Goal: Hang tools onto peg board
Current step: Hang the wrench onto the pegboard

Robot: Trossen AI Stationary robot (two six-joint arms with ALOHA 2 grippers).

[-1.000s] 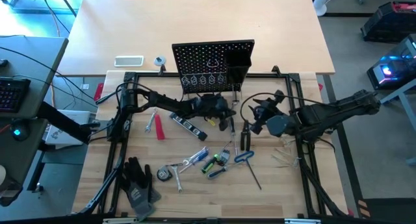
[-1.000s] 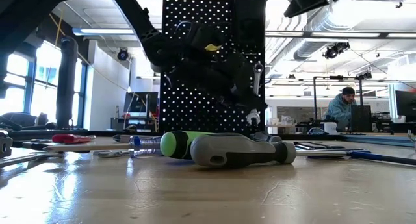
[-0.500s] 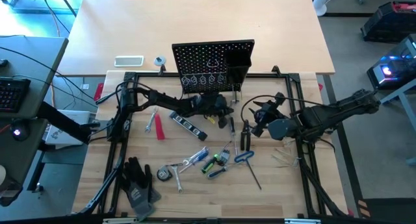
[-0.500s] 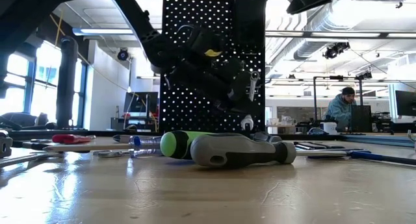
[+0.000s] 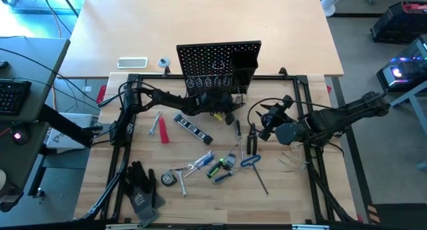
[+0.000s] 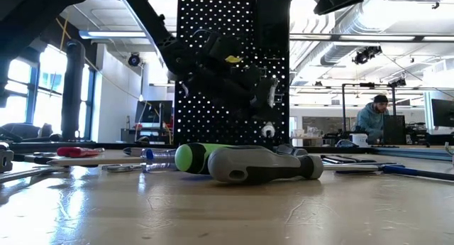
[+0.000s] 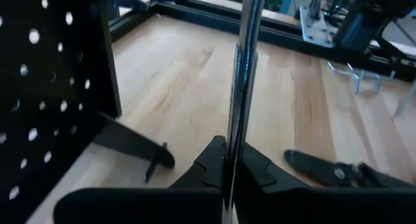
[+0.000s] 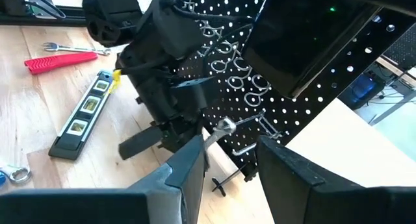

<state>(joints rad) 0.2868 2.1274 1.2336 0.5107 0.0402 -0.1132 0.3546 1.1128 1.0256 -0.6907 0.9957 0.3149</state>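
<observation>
Just in front of the peg board, a silver wrench is held upright in the left gripper, whose fingers are pressed together on its flat shank. It is judged stiff, fairly light and slick — a thin steel bar apt to pivot in a narrow pinch, so a hold near mid-length is favoured. Off to the side, the right gripper is kept apart and empty, above the black pliers — other tools are left on the table.
</observation>
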